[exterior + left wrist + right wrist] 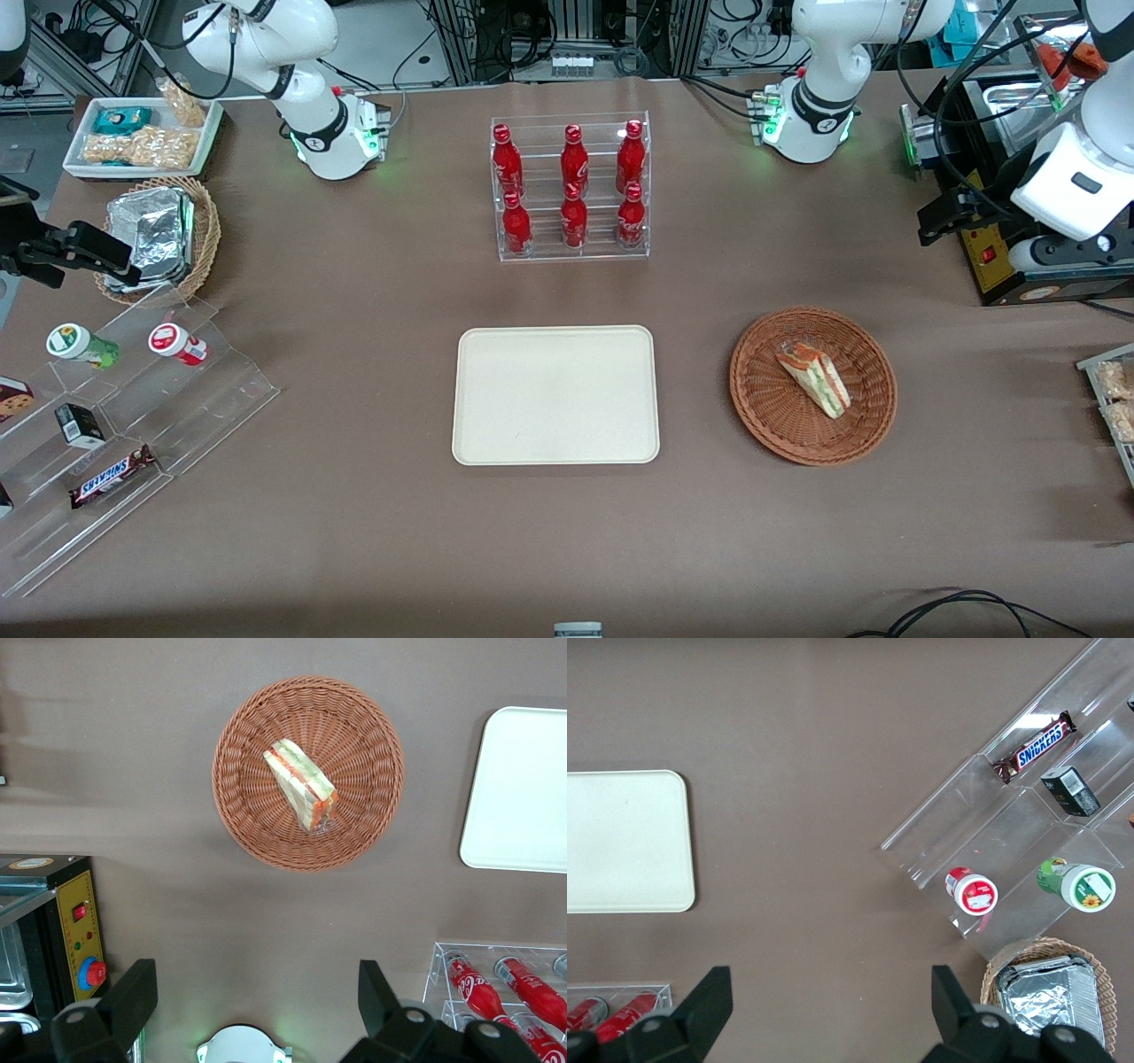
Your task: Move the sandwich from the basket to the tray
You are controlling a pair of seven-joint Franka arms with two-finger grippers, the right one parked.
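The sandwich, a clear-wrapped wedge with orange and green filling, lies flat in the round reddish-brown basket. The cream tray sits beside the basket, toward the parked arm's end, with nothing on it. My left gripper hangs well above the table, farther from the front camera than the basket and toward the working arm's end. Its fingers stand wide open with only bare tabletop between them.
A clear rack of red bottles stands farther back than the tray. A black box with a yellow panel sits near my gripper. At the parked arm's end are a stepped acrylic snack stand, a tan basket of foil packs and a white snack tray.
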